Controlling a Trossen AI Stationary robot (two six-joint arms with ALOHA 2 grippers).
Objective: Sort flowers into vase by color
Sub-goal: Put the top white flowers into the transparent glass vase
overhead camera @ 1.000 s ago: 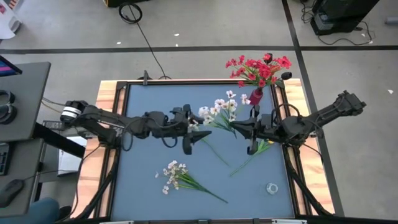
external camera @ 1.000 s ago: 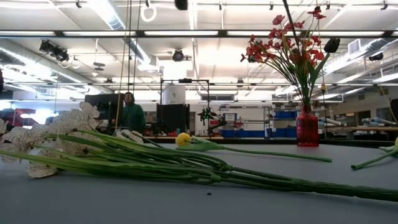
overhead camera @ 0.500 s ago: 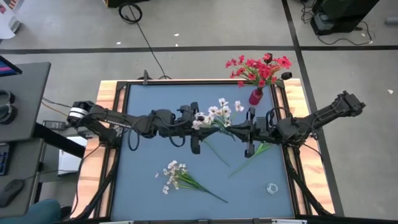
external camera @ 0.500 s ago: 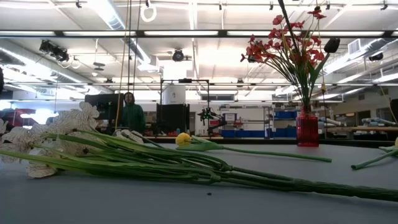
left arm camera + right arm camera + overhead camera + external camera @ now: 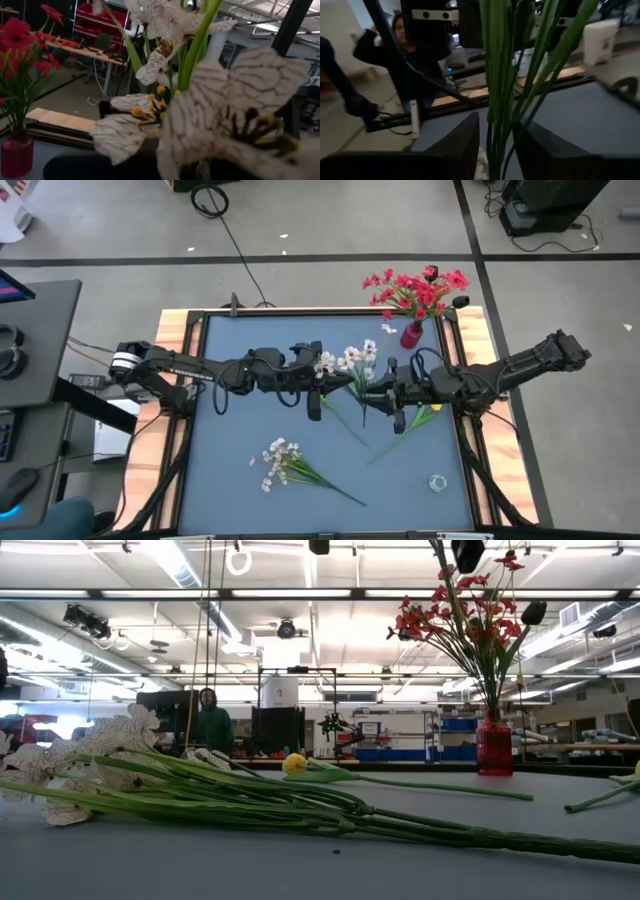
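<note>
A spray of white flowers (image 5: 350,362) hangs above the table's middle between my two grippers. My left gripper (image 5: 318,385) is shut on its blossom end, and the blossoms (image 5: 215,115) fill the left wrist view. My right gripper (image 5: 386,395) stands open, with the spray's green stems (image 5: 497,75) running up between its fingers (image 5: 465,142). Red flowers (image 5: 415,288) stand in a red vase (image 5: 411,335) at the far right. A second white spray (image 5: 285,463) lies on the mat near the front. A yellow tulip (image 5: 425,416) lies under my right arm, and another (image 5: 293,763) shows in the low view. My left gripper holds the white spray just below its blossoms (image 5: 330,377), coming level from the table's left. The blossoms hide the place of contact in the wrist view. The spray is lifted clear of the table. My right gripper has the stems between its open fingers; whether they touch, I cannot tell.
A small clear object (image 5: 437,481) lies near the front right corner. A loose green stem (image 5: 348,427) lies on the mat below the grippers. The table has a wooden rim (image 5: 170,330). A person (image 5: 415,55) sits beyond the table's left side.
My left gripper has gone toward the table's right, up to the blossom end of the white spray. My right gripper has shifted a little toward the table's left with the stems. The spray's blossoms are about where they were and stay off the table.
</note>
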